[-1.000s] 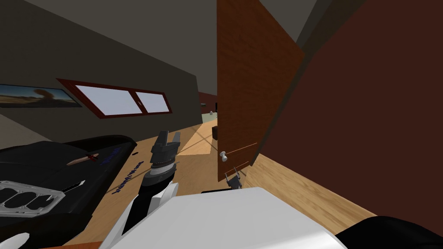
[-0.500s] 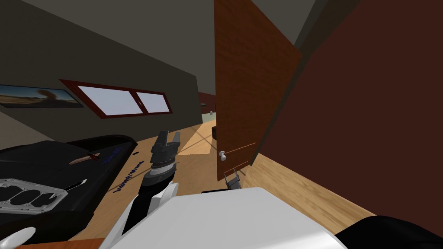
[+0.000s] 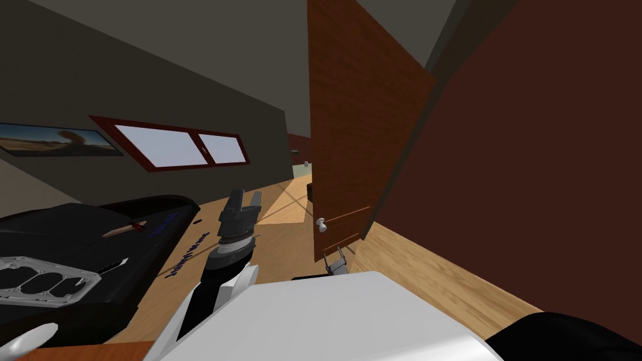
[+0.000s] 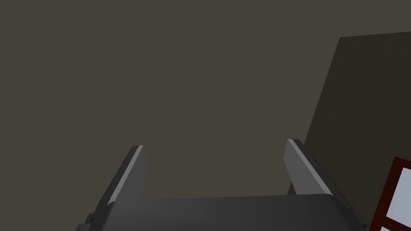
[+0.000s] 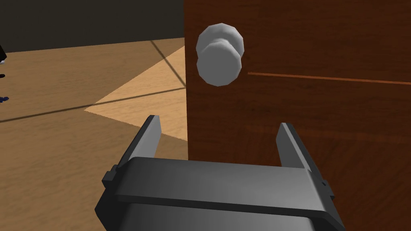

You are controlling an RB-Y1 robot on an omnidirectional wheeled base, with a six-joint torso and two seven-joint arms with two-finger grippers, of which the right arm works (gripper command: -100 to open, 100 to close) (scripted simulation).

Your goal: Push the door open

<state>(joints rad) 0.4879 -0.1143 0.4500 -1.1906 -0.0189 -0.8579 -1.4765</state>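
The brown door [image 3: 357,125] stands ajar, just right of the middle: a stiff, probably heavy slab, best pushed flat near its free edge by the pale knob [image 5: 219,54], no grip needed. The right claw [image 5: 219,122], spread and empty, sits just below the knob, straddling that edge. The left claw [image 3: 243,199], spread too, holds nothing.
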